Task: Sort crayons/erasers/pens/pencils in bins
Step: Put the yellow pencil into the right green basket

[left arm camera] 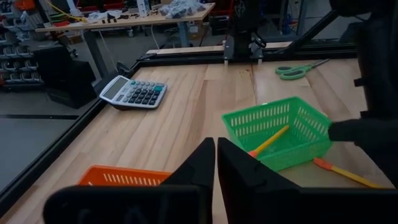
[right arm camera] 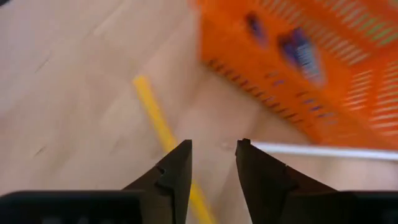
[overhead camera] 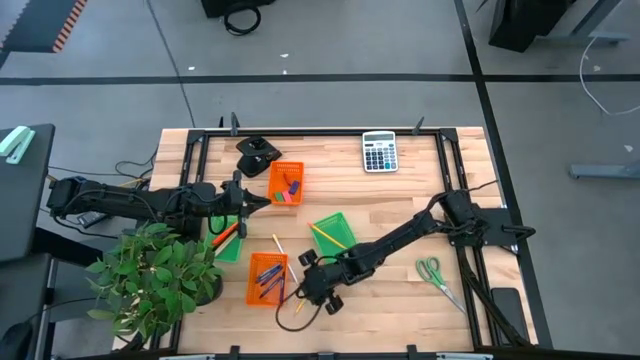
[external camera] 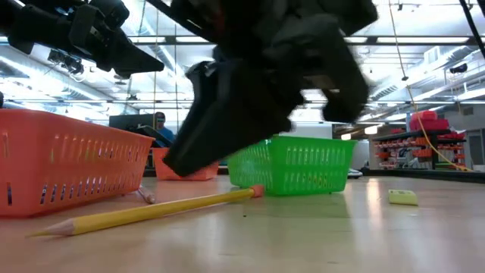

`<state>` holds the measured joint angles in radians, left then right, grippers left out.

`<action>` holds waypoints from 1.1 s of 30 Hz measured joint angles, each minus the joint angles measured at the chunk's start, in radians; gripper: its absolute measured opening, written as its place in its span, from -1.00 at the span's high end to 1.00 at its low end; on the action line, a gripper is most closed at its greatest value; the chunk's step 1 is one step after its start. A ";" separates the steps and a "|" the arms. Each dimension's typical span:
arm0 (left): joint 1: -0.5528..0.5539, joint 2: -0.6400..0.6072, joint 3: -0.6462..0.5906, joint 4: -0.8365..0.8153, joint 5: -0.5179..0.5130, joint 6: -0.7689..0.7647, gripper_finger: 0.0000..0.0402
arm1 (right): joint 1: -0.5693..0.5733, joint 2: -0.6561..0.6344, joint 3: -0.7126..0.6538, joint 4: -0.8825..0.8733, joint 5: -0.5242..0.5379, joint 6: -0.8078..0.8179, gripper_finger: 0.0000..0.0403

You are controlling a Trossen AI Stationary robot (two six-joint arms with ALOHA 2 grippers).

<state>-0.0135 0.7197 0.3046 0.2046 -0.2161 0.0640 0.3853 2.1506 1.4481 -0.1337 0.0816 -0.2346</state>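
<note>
I have the right tool (right arm camera: 212, 163) low over the bench (overhead camera: 400, 200), fingers parted to a narrow gap and empty, lined up above a yellow pencil (right arm camera: 163, 130) lying loose just beside the orange bin of pens (overhead camera: 266, 279). I judge this step to be the pencil pick-up. Next the fingers need to straddle the thin shaft, close on it, then carry it to the green bin (overhead camera: 334, 233), which already holds a pencil. The left tool (left arm camera: 215, 163) waits near the far orange bin (overhead camera: 286, 182) with its fingers pressed together, holding nothing. A small yellow eraser (external camera: 402, 197) sits loose on the bench. No brand or readable writing shows anywhere, not even on the calculator (overhead camera: 379, 152)
</note>
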 joint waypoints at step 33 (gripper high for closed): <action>0.000 0.000 0.000 -0.019 0.000 -0.001 0.87 | 0.129 0.092 0.025 0.113 0.052 0.209 0.97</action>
<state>-0.0135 0.7193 0.3046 0.1859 -0.2158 0.0631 0.5143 2.2425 1.4728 -0.0203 0.1341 -0.0255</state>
